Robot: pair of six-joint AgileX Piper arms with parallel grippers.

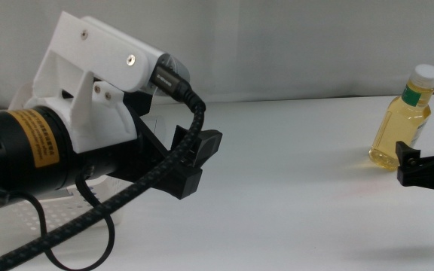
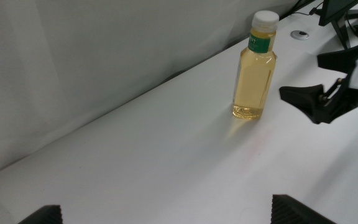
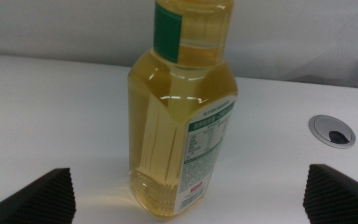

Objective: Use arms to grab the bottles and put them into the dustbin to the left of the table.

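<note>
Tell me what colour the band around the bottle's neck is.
Green, below the white cap of the bottle; clearest in the right wrist view.

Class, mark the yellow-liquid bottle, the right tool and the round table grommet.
yellow-liquid bottle (image 2: 252,87), left wrist view, on its body.
right tool (image 2: 328,78), left wrist view, between its open tips.
table grommet (image 3: 332,130), right wrist view, on its grey ring.

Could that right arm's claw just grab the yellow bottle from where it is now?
Probably yes. The right gripper is open right beside the upright yellow bottle, and its wrist view shows the bottle standing between the spread jaws with only bare table around.
</note>
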